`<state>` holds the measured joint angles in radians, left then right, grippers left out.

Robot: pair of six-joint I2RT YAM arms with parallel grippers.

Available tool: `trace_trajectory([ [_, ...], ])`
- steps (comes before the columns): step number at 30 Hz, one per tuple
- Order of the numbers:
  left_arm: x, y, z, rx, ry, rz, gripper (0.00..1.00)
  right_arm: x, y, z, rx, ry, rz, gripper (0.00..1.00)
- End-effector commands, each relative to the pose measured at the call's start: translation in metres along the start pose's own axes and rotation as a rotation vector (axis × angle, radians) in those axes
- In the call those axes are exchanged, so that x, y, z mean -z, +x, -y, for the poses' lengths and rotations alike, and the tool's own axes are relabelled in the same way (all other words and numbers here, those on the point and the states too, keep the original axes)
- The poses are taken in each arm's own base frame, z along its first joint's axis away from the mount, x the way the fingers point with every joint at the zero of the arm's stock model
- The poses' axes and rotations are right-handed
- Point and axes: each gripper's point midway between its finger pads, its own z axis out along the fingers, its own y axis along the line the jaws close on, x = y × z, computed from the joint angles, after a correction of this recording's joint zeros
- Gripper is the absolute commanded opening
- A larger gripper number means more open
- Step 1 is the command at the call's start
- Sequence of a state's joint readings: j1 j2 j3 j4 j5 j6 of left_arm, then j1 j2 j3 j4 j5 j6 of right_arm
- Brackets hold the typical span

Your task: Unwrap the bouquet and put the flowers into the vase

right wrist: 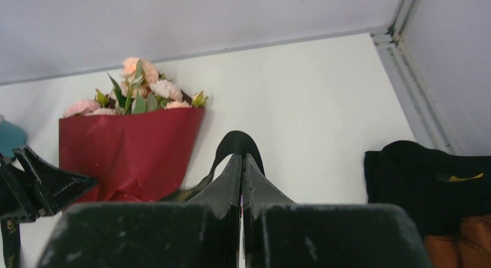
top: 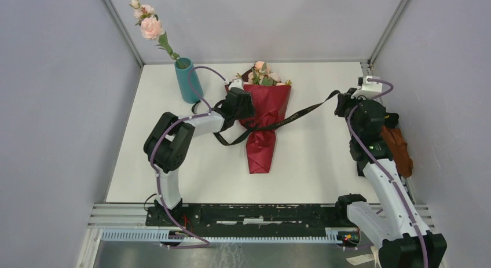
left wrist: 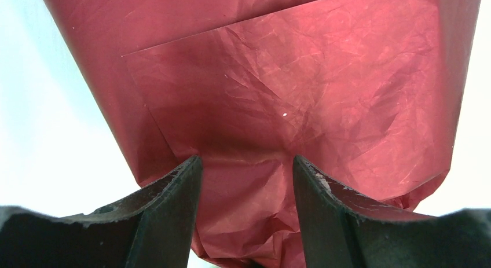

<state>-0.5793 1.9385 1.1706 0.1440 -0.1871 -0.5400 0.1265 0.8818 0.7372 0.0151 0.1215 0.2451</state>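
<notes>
Bouquet [top: 267, 106] (crinkled, glossy maroon paper) tapers into a cone.

vase [top: 188, 80]: plain teal.
bouquet [top: 265, 120]: maroon paper, creased.
flowers [top: 150, 26]: pink and peach, green leaves.
ribbon [top: 289, 116]: black, pale lettering.
cloth pile [top: 399, 146], 3 o'clock: black and rust-orange.
table [top: 324, 164]: white.

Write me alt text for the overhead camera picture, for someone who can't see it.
A bouquet wrapped in maroon paper lies centre-frame, its black ribbon stretched rightward to the shut right gripper, while the open left gripper sits at the paper's left edge. Behind on the left, a teal vase holds one stem of pink roses.
</notes>
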Motion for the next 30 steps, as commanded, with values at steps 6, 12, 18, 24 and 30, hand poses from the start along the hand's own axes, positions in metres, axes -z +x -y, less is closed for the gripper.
trace_trajectory([
  [6,0.012,0.000,0.010,-0.032,0.069,-0.027,0.65,0.016,-0.037,0.001,0.002,-0.002,0.088,0.00],
  [12,0.021,-0.009,0.016,-0.027,0.098,-0.013,0.65,0.009,0.002,-0.008,-0.024,-0.079,0.054,0.00],
  [18,0.030,-0.007,0.019,-0.027,0.117,-0.014,0.65,0.014,0.037,0.026,-0.010,0.081,0.005,0.00],
  [24,0.056,-0.026,0.039,-0.103,0.128,0.059,0.67,0.002,0.078,0.010,-0.013,-0.023,-0.094,0.43],
  [30,0.085,-0.045,0.063,-0.183,0.155,0.137,0.77,-0.007,0.088,-0.030,0.050,-0.143,-0.107,0.60],
])
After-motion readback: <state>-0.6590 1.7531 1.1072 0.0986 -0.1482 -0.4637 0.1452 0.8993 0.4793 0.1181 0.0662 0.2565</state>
